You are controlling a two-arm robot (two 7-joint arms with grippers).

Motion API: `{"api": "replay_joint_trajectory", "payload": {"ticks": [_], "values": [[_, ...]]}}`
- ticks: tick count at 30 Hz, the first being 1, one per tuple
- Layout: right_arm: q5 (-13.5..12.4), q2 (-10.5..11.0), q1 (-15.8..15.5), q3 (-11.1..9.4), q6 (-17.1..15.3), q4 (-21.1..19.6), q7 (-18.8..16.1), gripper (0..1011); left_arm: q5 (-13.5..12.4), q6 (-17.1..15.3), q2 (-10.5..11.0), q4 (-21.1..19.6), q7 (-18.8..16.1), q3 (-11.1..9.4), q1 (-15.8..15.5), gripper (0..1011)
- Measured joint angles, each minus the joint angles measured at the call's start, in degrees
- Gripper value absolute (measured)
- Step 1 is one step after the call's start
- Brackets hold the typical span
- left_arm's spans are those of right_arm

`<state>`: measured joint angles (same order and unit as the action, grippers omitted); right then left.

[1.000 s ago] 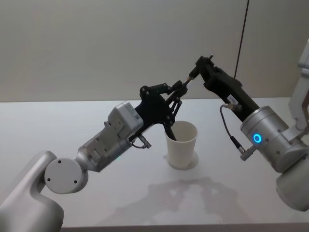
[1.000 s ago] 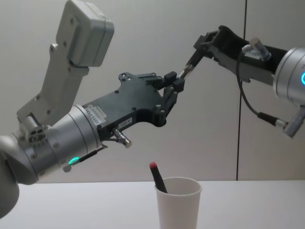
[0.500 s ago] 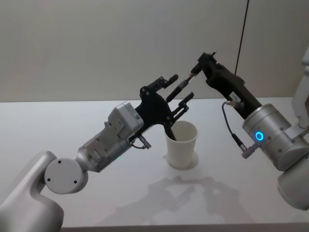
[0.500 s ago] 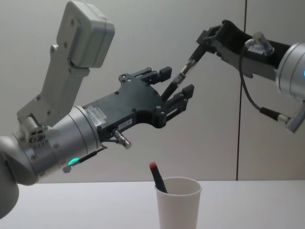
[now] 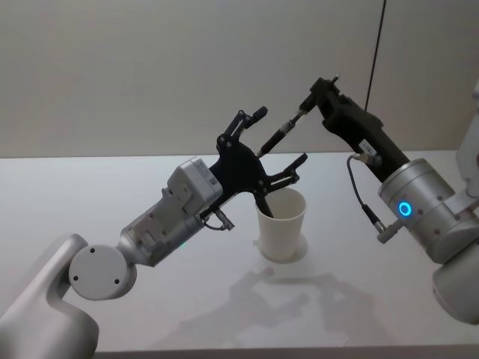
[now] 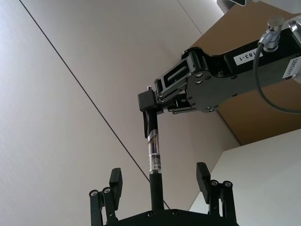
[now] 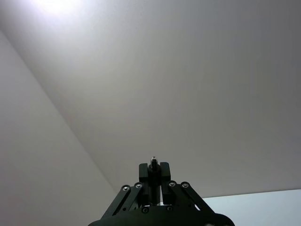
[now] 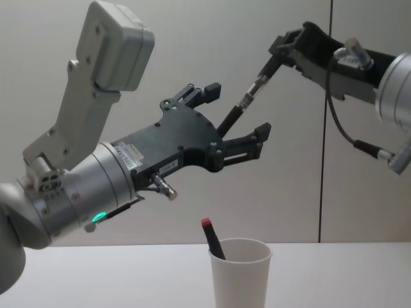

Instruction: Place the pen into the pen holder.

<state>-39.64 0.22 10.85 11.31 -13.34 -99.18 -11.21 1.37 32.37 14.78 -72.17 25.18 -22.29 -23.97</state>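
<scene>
Right gripper point(image 8: 277, 52) fingers clamp a pen point(image 8: 247, 101) between the left gripper point(image 8: 239, 110) fingers, spread.

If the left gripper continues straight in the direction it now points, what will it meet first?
Probably the pen, which already stands between the open fingers of the left gripper. Beyond it, the right gripper, shut on the pen's far end, seems next in line, though depth is uncertain.

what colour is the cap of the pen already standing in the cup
Red, on a dark pen in the white cup; clearest in the chest view.
</scene>
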Motion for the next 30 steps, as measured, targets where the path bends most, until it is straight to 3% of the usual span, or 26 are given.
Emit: {"api": "replay_joint_trajectory", "payload": {"ticks": [16, 30], "values": [[4.7, 1.2, -0.6, -0.2, 5.8, -0.5, 2.3, 130, 0.0, 0.0, 0.0, 0.0, 0.0, 0.0, 0.0, 1004], [9.6, 3.0, -0.3, -1.3, 10.8, 2.0, 3.5, 130, 0.0, 0.0, 0.0, 0.0, 0.0, 0.0, 0.0, 1004]]}}
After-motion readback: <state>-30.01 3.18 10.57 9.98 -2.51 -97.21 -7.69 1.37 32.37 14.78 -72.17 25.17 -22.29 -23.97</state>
